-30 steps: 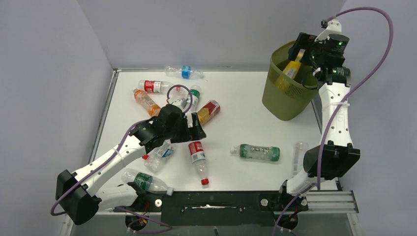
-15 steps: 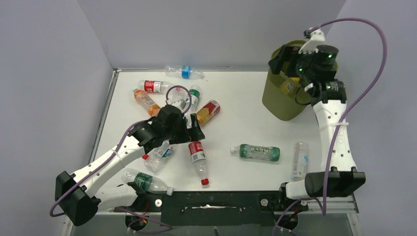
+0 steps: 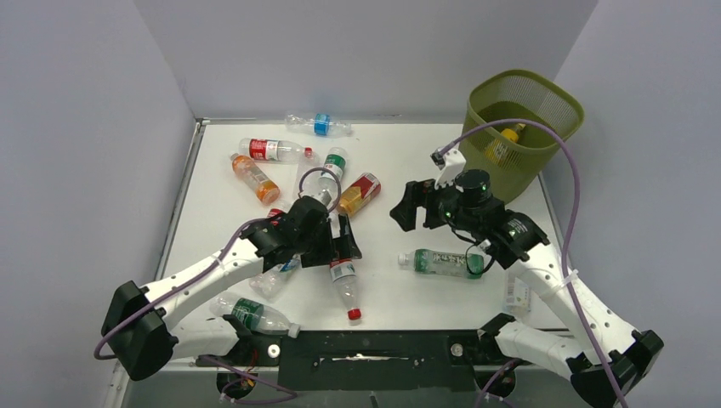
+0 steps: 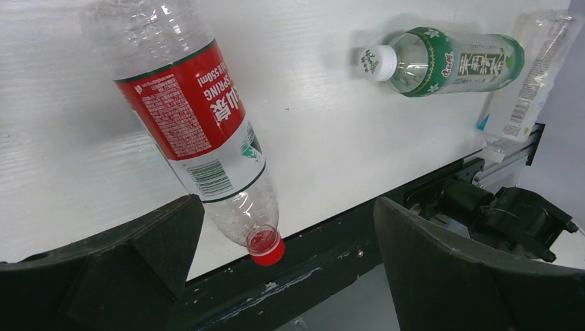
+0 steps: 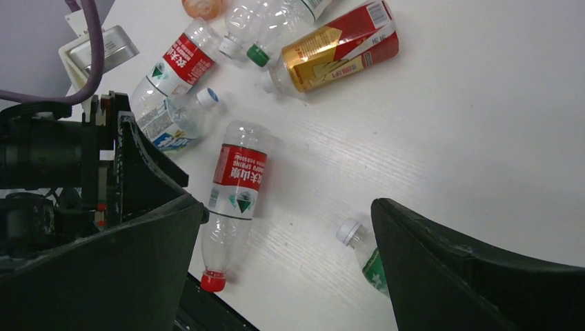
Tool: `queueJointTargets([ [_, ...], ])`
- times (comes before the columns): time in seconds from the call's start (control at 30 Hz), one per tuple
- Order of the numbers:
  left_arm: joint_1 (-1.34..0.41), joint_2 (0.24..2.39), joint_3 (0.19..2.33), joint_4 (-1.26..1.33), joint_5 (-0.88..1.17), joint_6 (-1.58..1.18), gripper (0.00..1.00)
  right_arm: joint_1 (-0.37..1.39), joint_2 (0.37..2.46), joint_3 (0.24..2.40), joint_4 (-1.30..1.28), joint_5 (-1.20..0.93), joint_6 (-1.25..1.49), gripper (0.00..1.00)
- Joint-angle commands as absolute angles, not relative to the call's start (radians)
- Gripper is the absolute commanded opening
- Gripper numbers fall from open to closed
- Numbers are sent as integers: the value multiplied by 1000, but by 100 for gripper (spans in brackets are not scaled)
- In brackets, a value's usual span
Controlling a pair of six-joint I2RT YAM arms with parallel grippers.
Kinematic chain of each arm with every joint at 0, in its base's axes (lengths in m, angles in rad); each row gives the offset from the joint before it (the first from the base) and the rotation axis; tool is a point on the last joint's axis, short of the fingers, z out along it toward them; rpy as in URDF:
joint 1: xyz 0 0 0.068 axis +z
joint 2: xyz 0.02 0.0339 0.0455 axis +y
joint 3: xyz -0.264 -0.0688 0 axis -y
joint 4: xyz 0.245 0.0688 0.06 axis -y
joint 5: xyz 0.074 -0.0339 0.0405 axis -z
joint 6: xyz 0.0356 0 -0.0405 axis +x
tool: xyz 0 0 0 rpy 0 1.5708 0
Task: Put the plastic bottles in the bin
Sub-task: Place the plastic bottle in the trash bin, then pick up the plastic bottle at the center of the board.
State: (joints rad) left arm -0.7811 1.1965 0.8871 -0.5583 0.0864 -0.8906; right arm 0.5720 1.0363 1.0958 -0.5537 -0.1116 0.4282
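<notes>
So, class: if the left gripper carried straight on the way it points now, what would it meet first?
Probably the red-labelled bottle: its neck lies inside the open left gripper, off-centre. Otherwise the white table. Depth is unclear.

The mesh bin point(image 3: 514, 174) is olive-green, the red-labelled bottle point(image 4: 190, 117) red-capped, the green-labelled bottle point(image 4: 452, 62) white-capped.

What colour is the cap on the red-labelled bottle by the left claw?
Red cap; clearest in the left wrist view.

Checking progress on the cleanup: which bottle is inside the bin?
The yellow-orange bottle, down inside the olive mesh bin; all the rest in view lie out on the white table.
</notes>
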Motion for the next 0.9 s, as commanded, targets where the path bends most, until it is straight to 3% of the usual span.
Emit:
queueJointTargets([
  [0.0,-798,1236,899,-477,62,-925,98,604,937,1002,-488,-33,514,100],
  [0.67,-810,1364,859,-433,38,-933,98,636,907,911,-508,-40,520,98],
  [0.87,-810,1390,849,-410,33,-932,93,636,899,893,-506,-40,526,98],
])
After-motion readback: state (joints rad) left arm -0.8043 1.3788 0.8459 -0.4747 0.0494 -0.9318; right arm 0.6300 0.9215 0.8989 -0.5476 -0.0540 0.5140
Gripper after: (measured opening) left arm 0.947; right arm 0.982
